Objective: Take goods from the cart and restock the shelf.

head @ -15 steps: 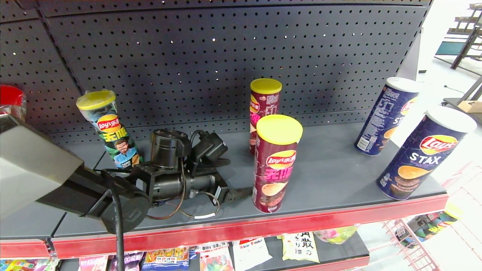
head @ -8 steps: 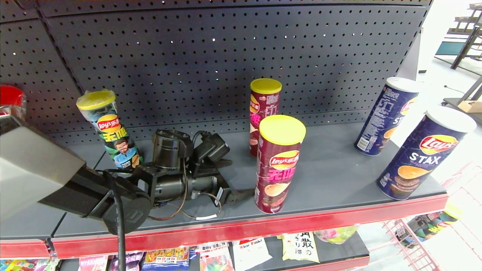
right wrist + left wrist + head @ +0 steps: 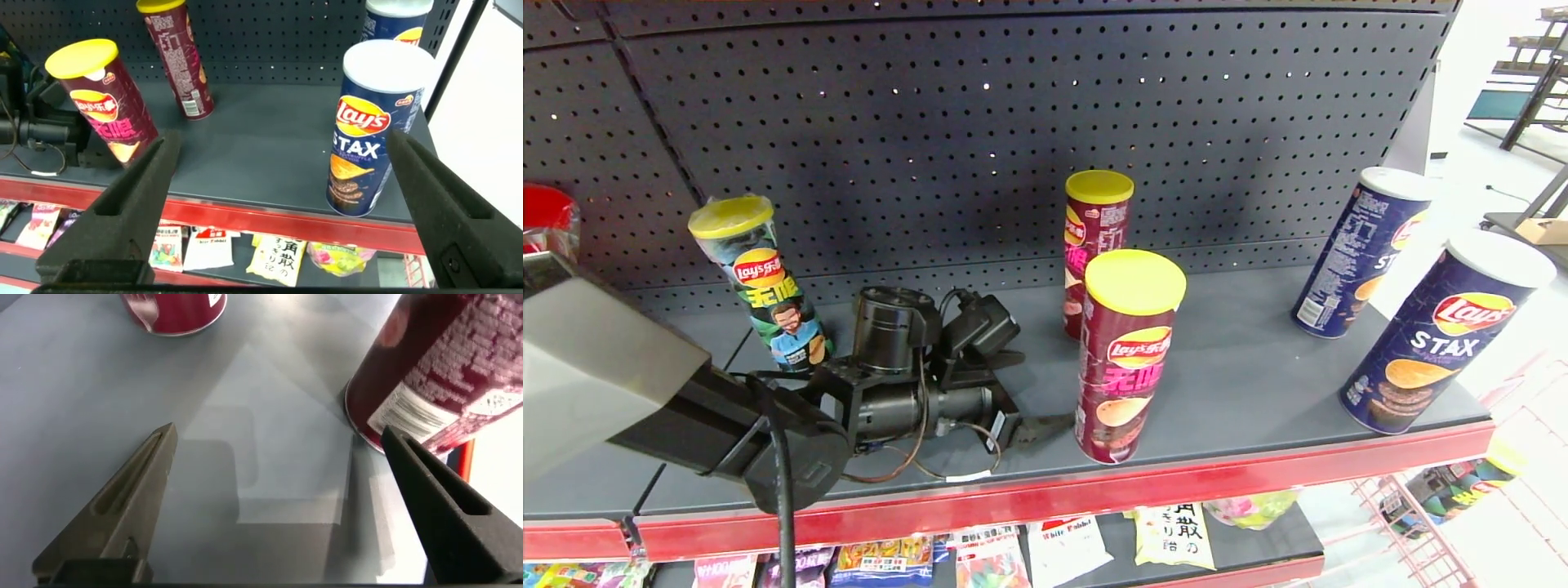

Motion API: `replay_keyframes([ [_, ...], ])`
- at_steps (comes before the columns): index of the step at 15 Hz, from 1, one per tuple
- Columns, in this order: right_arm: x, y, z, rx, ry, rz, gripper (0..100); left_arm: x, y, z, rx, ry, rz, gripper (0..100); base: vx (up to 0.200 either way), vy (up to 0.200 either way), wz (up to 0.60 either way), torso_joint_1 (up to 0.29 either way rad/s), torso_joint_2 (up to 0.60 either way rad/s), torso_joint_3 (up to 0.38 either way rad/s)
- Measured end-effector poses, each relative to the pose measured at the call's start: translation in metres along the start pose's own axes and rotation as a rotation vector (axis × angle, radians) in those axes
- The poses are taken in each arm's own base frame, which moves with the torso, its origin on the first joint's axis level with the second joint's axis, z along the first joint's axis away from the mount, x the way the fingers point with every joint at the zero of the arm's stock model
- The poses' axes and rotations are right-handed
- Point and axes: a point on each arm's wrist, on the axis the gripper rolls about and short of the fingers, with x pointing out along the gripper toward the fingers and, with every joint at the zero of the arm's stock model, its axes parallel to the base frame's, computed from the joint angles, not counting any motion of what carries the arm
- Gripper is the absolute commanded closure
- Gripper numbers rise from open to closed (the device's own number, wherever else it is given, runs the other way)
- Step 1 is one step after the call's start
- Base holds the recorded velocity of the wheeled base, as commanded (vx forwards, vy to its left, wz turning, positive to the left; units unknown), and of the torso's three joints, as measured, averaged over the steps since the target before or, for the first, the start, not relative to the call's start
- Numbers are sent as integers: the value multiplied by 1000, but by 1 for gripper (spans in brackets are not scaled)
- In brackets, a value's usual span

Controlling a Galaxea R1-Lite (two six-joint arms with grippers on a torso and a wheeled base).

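The shelf (image 3: 1258,384) holds two maroon cans (image 3: 1125,367) (image 3: 1097,237) with yellow lids, two blue cans (image 3: 1437,343) (image 3: 1356,257) with white lids and one green can (image 3: 768,286) with a yellow lid, five cans in all, plus one red-capped item (image 3: 543,216) cut off at its left edge.

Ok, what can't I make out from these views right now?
Left gripper against front maroon can: touching or apart is unclear; a finger overlaps the can's base, left wrist view.
Red-lidded item: cut by head view's left edge.
Pink wire cart: mostly cut off at head view's lower right; contents unclear.
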Motion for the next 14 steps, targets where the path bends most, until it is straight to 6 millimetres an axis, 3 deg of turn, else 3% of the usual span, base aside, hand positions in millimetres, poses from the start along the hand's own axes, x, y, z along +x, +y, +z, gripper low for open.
replay_keyframes([
  [3, 1, 0, -3, 1, 11, 0, 0, -34, 6, -4, -25, 8, 58, 0, 0, 0, 0, 0, 0, 0],
  [7, 2, -4, -21, -10, 64, -107, 0, -114, -4, -4, -49, -16, 190, 0, 0, 0, 0, 0, 0, 0],
  [11, -6, -10, -37, -42, 160, -272, 0, -198, -48, -18, -120, 80, 349, 0, 0, 0, 0, 0, 0, 0],
  [14, -29, -7, -52, -38, 210, -321, 0, -253, -91, -34, -220, 118, 483, 0, 0, 0, 0, 0, 0, 0],
])
